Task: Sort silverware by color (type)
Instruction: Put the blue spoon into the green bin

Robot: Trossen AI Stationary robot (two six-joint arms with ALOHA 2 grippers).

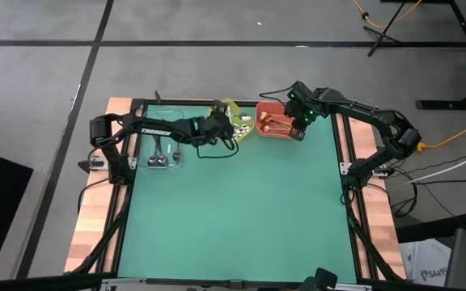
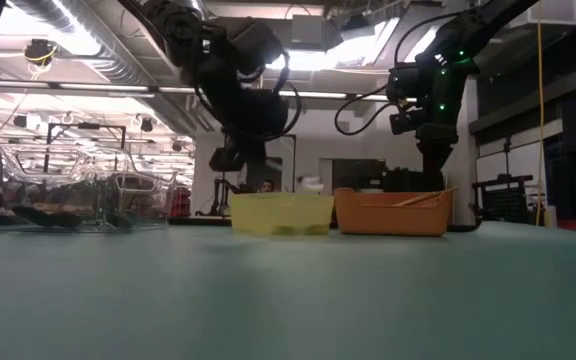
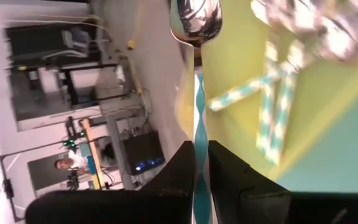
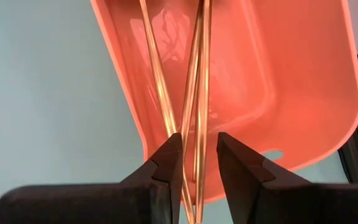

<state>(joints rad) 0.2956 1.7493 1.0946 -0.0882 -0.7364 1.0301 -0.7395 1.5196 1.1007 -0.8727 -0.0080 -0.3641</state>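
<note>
A teal-handled spoon (image 3: pixel 199 118) is sitting pinched between the fingers of the left gripper (image 3: pixel 201 163). Its shiny bowl is pointing toward the top of the left wrist picture, and its far handle end is hiding behind the fingers. Just past it, more teal-handled spoons (image 3: pixel 277 106) are lying crossed in the yellow bin (image 3: pixel 241 62). They are looking blurry, so counting them is hard.

In the high view the left gripper (image 1: pixel 217 125) is hanging over the yellow bin (image 1: pixel 235 109), near the top middle of the picture. The arm is covering most of that bin.

Right beside it on the right, the orange bin (image 1: pixel 272 128) is holding thin copper-gold spoons (image 4: pixel 191 87). Their handles are showing, and so are their bowls. The right gripper (image 4: pixel 194 163) is hanging above the bin's edge with its fingers a little apart. The gold handles are showing in the gap, but nobody can tell if the fingers are touching them.

At the left of the high view, dark spoons (image 1: pixel 163 153) are lying in a clear bin (image 1: pixel 146 137). In the low view they are only dark shapes (image 2: pixel 58 215) behind the see-through wall.

All three bins are sitting on the green table (image 1: pixel 233 210).
</note>
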